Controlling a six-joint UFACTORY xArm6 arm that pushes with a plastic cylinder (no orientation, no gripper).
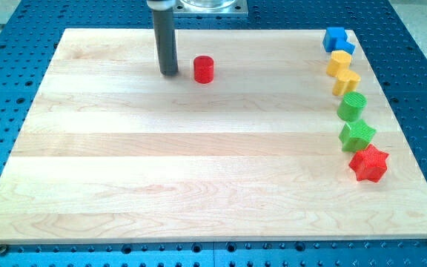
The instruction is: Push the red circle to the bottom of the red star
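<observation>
From where the one camera is looking, the wooden bench (199, 148) is lying across a blue perforated base, and the dark rod is coming down from the view's top with my tip (169, 73) sitting just to the view's left of the red circle (204, 69), near it but, as far as I can make out, not touching. There is no hand on this arm at all, only the rod, so nothing is being grasped or released. The red star (368, 164) is waiting far off at the view's right, well apart from the circle and lower in the view, at the foot of a column of blocks: a blue block (338, 40) at the top, a yellow block (339, 64), a second yellow block (347, 81), a green block (352, 107) and a second green block (357, 136) directly above the star. By my reckoning the job is hardly getting started: the circle is needing to travel across most of the bench and end below the star, skirting the column on its way.
</observation>
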